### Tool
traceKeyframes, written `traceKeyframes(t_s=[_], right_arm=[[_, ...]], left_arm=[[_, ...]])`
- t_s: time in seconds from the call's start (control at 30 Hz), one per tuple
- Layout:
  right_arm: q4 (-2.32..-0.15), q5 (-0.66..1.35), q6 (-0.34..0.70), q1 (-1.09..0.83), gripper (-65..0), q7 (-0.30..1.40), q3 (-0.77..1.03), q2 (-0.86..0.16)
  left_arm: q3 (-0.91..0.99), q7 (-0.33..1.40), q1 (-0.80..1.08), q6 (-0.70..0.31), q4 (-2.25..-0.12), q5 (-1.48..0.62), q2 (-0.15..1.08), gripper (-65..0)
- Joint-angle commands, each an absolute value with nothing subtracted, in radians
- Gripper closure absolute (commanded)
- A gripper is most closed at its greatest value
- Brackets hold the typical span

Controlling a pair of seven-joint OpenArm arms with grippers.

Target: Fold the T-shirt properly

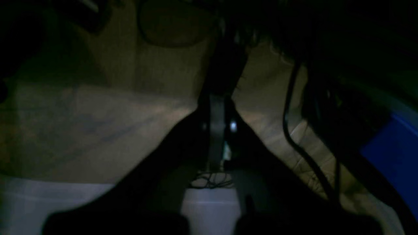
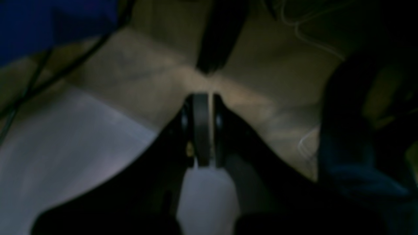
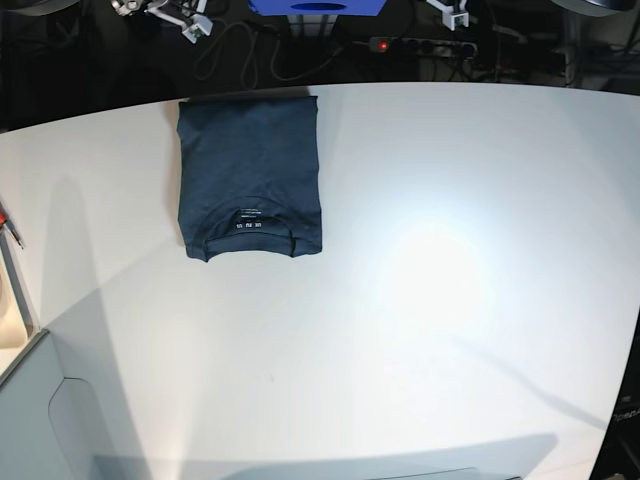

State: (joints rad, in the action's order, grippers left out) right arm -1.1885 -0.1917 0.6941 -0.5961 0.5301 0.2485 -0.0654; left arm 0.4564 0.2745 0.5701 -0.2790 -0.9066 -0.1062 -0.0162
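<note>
T-shirt [image 3: 250, 170]: dark navy, folded into a neat upright rectangle, lying flat on the bench in the far-left part of the base view; it shows in neither wrist view.
T-shirt edges: the far edge lies just short of the bench's far rim; both long sides run straight; the near edge is the collar end, curved, with the small white label [image 3: 246, 220] showing just inside it.
Bench [image 3: 450, 300]: white, with bare surface to the right of the T-shirt and all along its near side; a narrower bare strip runs along its left side.
Left gripper [image 1: 218, 130]: jaws pressed together with nothing between them, seen dimly in its own wrist view; a pale strip of bench shows below the gripper, brownish floor beyond it.
Right gripper [image 2: 202, 130]: jaws drawn together, nothing between them, blurred in its own wrist view; pale bench spreads to the gripper's lower left.
Arms: parts of both arms show at the base view's top edge.
Blue box [image 3: 318, 7]: past the bench's far rim, behind the T-shirt and apart from it; a blue shape also shows at the left wrist view's right edge and the right wrist view's upper left.
Cables [image 3: 240, 55]: looped on the dark floor beyond the far rim.
Power strip [image 3: 420, 45]: beside the cables, red light on.
</note>
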Motion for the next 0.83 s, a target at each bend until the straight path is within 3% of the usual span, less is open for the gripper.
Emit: traceKeyframes(t_s=[0.0,0.13,0.23,0.43,0.67,0.8], right_arm=[[-1.139,-0.185,0.698,-0.588,0.0,0.504,0.236,-0.073],[-0.901,-0.185,0.698,-0.499,0.0,0.403,0.232,-0.077],[-0.766,-0.185,0.596,-0.473,0.0,0.274,0.229,-0.074],[-0.572,-0.185,0.223,-0.443,0.0,-0.047,0.223,-0.025],[-0.384,-0.185,-0.219,-0.369,0.0,-0.246,0.082,0.008],[-0.354,-0.185,-0.398,-0.363,0.0,-0.306,-0.004,0.018]], left_arm=[[0.455,0.252,0.567,-0.285,-0.839,-0.105,0.001,0.0],[0.364,0.114,0.452,-0.283,-0.495,-0.105,0.073,0.0],[0.257,0.016,0.387,-0.283,-0.331,-0.11,0.113,0.0],[0.173,-0.004,0.371,-0.277,-0.302,-0.107,0.134,0.0],[0.077,-0.007,0.357,-0.275,-0.297,-0.107,0.134,0.0],[0.05,-0.007,0.343,-0.275,-0.3,-0.107,0.128,0.0]])
